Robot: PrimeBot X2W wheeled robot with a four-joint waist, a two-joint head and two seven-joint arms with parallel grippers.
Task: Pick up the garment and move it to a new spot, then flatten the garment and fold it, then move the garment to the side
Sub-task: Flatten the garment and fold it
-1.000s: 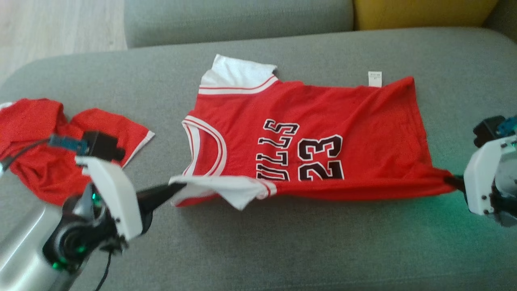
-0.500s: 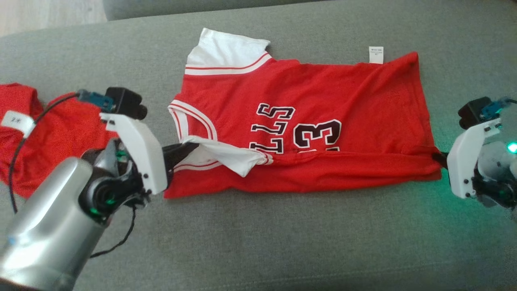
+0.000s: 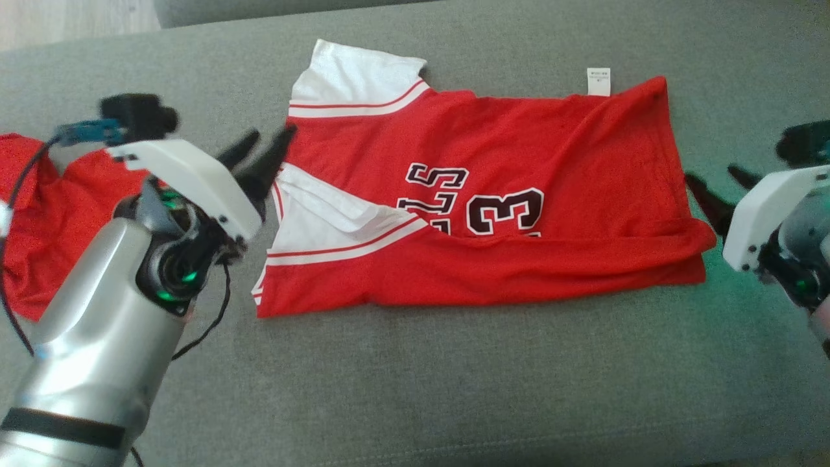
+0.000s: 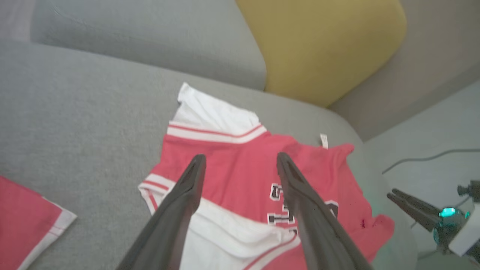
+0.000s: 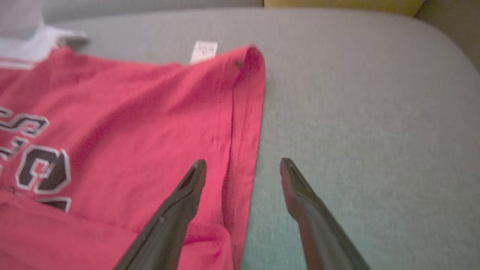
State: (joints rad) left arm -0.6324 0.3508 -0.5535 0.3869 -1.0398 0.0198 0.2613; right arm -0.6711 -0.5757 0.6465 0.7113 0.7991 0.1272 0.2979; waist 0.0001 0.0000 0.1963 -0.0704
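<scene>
Garment (image 3: pixel 519 143), red, white-trimmed, near edge folded over (number half-covered)

Soft, even daylight; shadows faint. Green glow tints the sofa (image 3: pixel 720 311). Right wrist view motion-blurred across the garment (image 5: pixel 112 123); head view soft.

A flap of the red-and-white fabric jersey (image 3: pixel 493 143) hides half its black lettering (image 3: pixel 502 211). At nine o'clock, a crumpled red cloth (image 3: pixel 45 246) runs off-frame.
</scene>
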